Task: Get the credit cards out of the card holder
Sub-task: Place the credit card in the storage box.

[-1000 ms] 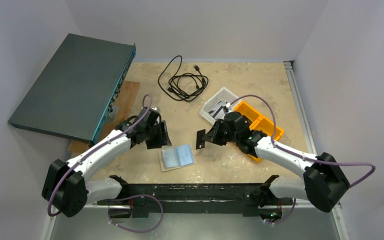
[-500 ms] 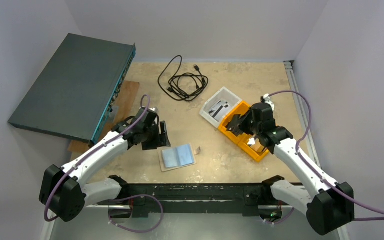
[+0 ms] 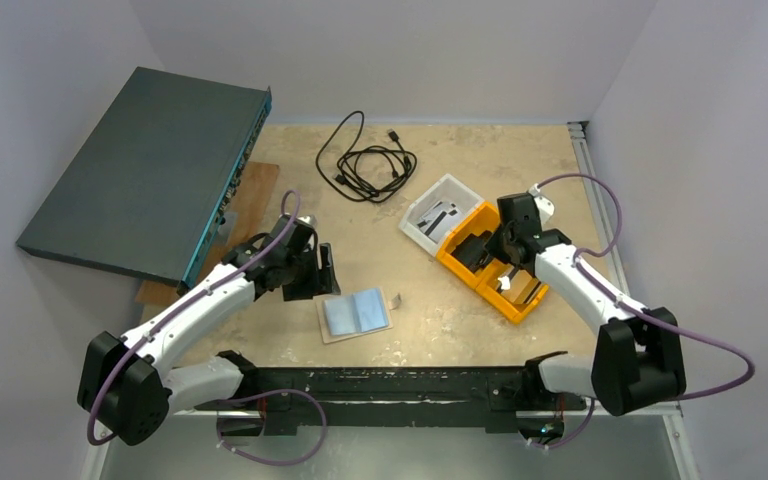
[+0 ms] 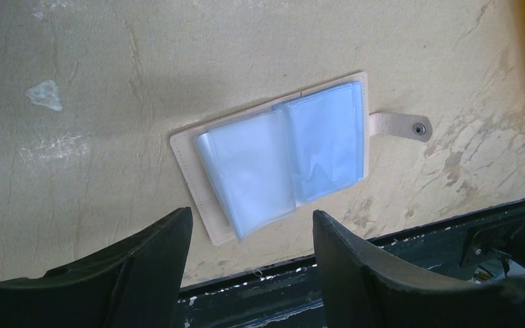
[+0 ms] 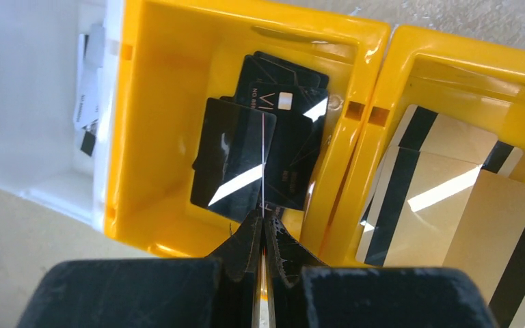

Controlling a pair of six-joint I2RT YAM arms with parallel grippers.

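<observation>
My right fingers [image 5: 262, 231] pinched a black card [image 5: 263, 164] edge-on, directly over the orange bin's [image 5: 178, 27] black-card compartment. My left fingers [image 4: 251, 222] gaped empty, the card holder [image 4: 280, 157] just ahead.

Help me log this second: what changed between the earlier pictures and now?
The right claw, shut on a black card, swung from beside the card holder rightward and away to the orange bin. It now holds the card edge-on above the compartment that already has black cards. The left claw stayed open by the card holder, which lies open where it was.
</observation>
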